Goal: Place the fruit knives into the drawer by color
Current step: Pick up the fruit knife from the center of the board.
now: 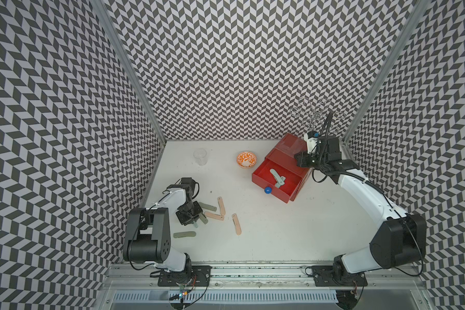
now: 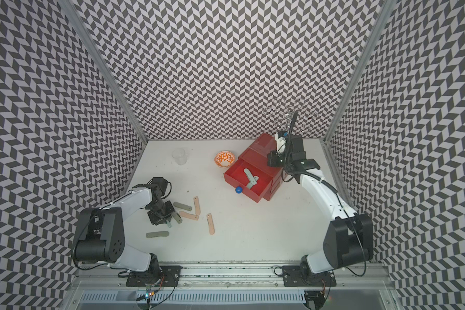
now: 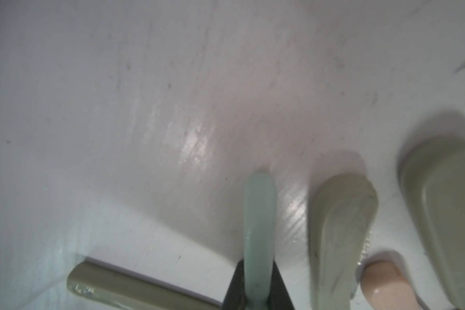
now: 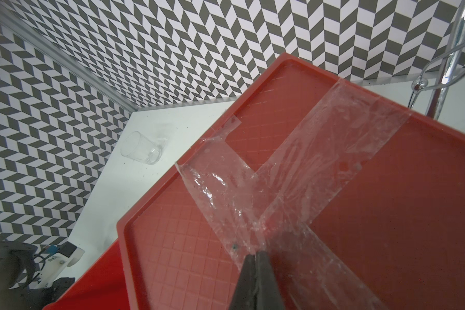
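My left gripper point(image 3: 258, 268) has its jaws nearly closed, pinching a pale mint flat oblong fruit knife point(image 3: 260, 214) edge-on. A grey-green knife point(image 3: 341, 228) and a peach knife point(image 3: 381, 284) lie just beside them. My right gripper point(image 4: 255, 257) is empty, jaws pressed together, with its tips on the taped top of the red plastic drawer chest point(image 4: 387, 201).

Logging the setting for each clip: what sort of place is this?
Probably a lab test booth, not a home: zigzag-patterned walls on three sides, two robot arms bolted to a metal rail, and a white table.
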Robot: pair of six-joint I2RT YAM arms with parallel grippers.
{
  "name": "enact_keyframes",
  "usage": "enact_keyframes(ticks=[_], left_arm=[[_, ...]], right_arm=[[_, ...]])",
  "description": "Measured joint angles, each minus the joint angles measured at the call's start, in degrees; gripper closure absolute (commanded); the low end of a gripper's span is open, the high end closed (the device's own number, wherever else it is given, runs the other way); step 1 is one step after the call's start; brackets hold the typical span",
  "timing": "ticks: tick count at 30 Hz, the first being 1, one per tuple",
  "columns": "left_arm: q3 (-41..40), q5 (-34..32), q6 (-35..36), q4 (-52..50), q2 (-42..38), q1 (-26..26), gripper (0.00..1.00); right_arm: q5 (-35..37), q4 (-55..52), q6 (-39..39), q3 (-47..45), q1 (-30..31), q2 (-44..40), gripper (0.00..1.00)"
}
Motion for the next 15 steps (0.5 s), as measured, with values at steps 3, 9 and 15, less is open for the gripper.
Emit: enact_keyframes(ticks=[3, 9, 15], left_arm=[[0.0, 0.0, -0.1, -0.1, -1.4, 0.0, 1.00], [2.8, 0.0, -0.5, -1.7, -7.7, -0.1, 1.00], [7.7, 0.6, -1.2, -3.8, -11.9, -0.6, 1.00]], right_arm=[[0.0, 0.1, 0.0, 0.0, 0.0, 0.0, 0.99], [-0.1, 1.0, 0.1, 0.0, 0.0, 0.6, 0.99], [-0.3, 1.7, 0.4, 0.0, 0.0, 0.9, 0.99]])
